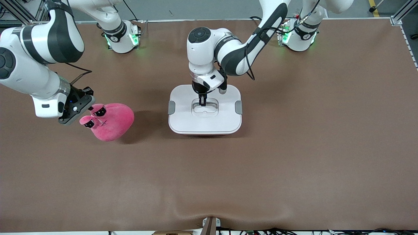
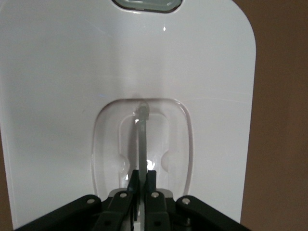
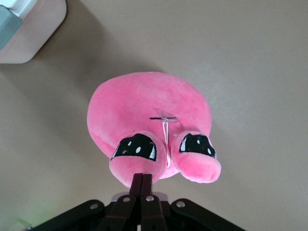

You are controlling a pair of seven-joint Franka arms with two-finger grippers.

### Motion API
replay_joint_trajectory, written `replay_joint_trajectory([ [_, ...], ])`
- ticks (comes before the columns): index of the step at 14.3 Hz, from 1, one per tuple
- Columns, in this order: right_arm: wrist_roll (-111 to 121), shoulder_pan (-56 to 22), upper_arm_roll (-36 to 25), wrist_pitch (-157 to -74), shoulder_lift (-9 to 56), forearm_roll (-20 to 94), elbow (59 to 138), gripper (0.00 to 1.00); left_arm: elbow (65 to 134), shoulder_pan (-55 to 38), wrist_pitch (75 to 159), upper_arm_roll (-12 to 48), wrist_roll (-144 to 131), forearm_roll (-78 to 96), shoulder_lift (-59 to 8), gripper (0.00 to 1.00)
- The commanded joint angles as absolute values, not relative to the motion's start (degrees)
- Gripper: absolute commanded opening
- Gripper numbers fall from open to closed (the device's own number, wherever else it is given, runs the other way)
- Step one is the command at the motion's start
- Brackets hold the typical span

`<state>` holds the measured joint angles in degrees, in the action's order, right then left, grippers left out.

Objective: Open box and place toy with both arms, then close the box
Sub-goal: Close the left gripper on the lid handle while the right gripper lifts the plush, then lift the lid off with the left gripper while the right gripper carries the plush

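Probably a lab: two robot arms (image 1: 225, 49) on a brown table (image 1: 294, 163).

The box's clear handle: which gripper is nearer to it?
Left. The left gripper is shut on the clear handle of the box; the right gripper is shut at the toy, beside the box.

Lower half of frame: bare table (image 1: 209, 182). Obstacles mid-frame: box (image 1: 205, 122) centre, toy (image 1: 112, 122) at frame left, arms above both.

brown table (image 1: 294, 156), box (image 1: 183, 122), toy (image 1: 116, 122)
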<state>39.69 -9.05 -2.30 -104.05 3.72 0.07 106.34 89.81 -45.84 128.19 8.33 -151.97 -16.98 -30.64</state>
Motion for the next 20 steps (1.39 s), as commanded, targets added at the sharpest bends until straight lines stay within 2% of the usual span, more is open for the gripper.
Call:
replay_joint_trajectory([
  [1,39.9,-10.19,-2.64,-103.88,3.08,-0.09,106.0,0.0,88.86,-45.26,128.41,8.35,-151.62,-18.37,-30.59,0.0],
  [7,39.99,-10.02,-2.72,-103.45,2.99,-0.09,106.0,0.0,87.63,-45.26,127.53,8.44,-150.12,-18.02,-30.06,0.0],
  [13,40.25,-10.11,-2.64,-103.1,2.81,-0.09,106.0,0.0,87.01,-44.74,120.6,8.26,-142.23,-14.51,-24.27,0.0],
  [20,43.41,-11.68,-2.55,-103.01,2.29,0.0,104.77,0.0,86.84,-31.31,113.65,8.7,-115.97,-5.73,-19.87,0.0],
])
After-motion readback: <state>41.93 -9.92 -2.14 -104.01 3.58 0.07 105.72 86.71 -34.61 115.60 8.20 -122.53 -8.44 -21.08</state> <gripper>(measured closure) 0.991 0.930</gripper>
